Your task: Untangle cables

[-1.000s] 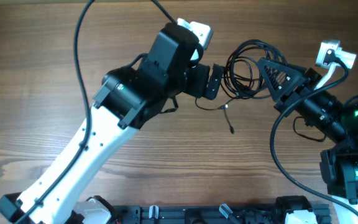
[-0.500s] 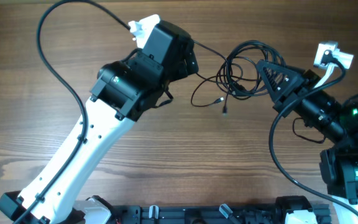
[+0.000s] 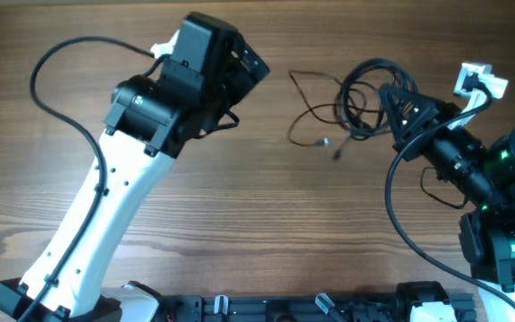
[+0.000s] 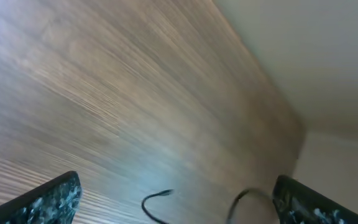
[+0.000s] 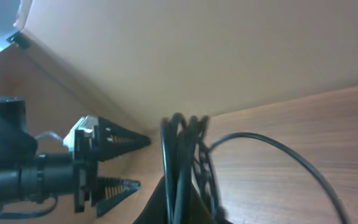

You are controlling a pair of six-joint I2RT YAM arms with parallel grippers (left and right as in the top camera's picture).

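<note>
The cables (image 3: 358, 97) are thin black wires. One part is bunched in loops, and loose strands (image 3: 316, 112) trail left across the wood to small plug ends. My right gripper (image 3: 388, 104) is shut on the bunched loops, which rise between its jaws in the right wrist view (image 5: 179, 155). My left gripper (image 3: 254, 68) is open and holds nothing, well left of the strands. In the left wrist view a wire end (image 4: 157, 200) and a curved strand (image 4: 246, 200) lie on the table between the spread fingers (image 4: 50, 200).
The wooden table's far edge (image 5: 272, 102) meets a pale wall just behind the bundle. The left gripper (image 5: 132, 163) shows in the right wrist view, jaws apart, to the left of the held cables. A thick black arm cable (image 3: 52, 80) arcs left of the left arm.
My left arm has drawn back up and to the left, away from the cables, jaws open throughout. The loose strands now lie slightly higher in the overhead view. My right gripper has kept its grip and barely moved.
</note>
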